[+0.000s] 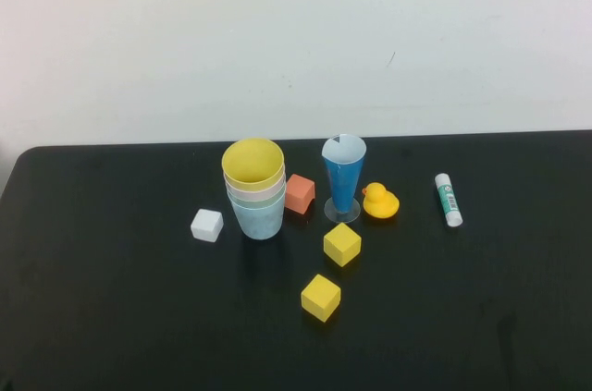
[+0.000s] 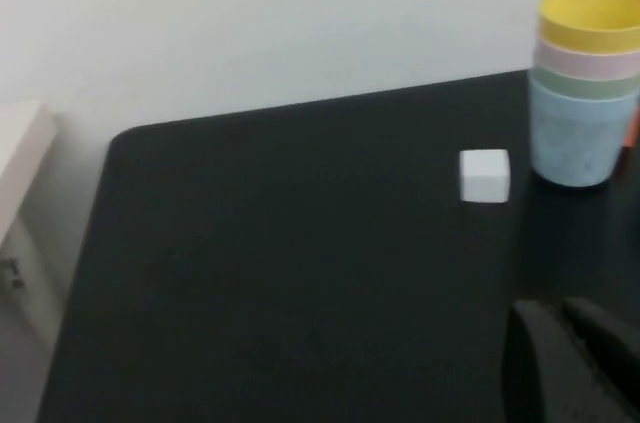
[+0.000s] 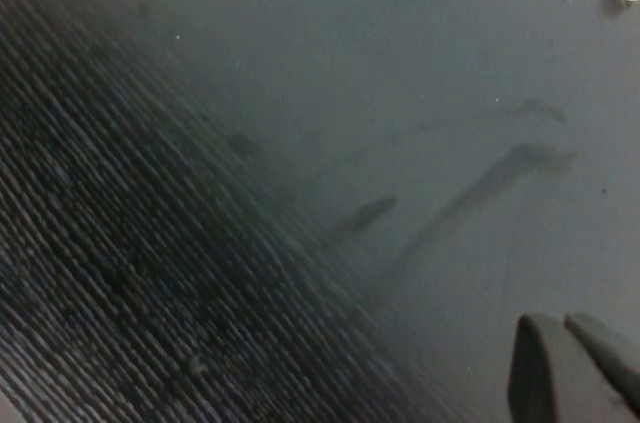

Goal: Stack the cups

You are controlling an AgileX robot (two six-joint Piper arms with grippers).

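The four cups stand nested in one upright stack (image 1: pixel 254 189) at the middle of the black table (image 1: pixel 111 299): light blue outermost at the bottom, then green, pink, and yellow on top. The stack also shows in the left wrist view (image 2: pixel 585 93). Neither arm shows in the high view. My left gripper (image 2: pixel 560 308) shows only in its wrist view, well above the table's left part, well short of the stack, fingers together and empty. My right gripper (image 3: pixel 565 321) hangs over bare table, fingers together and empty.
A white cube (image 1: pixel 206 225) lies left of the stack. An orange-red cube (image 1: pixel 300 193), a tall blue cone on a clear foot (image 1: pixel 343 174), a yellow duck (image 1: pixel 379 201) and a glue stick (image 1: pixel 448 199) lie to its right. Two yellow cubes (image 1: pixel 341 244) (image 1: pixel 320 297) lie in front.
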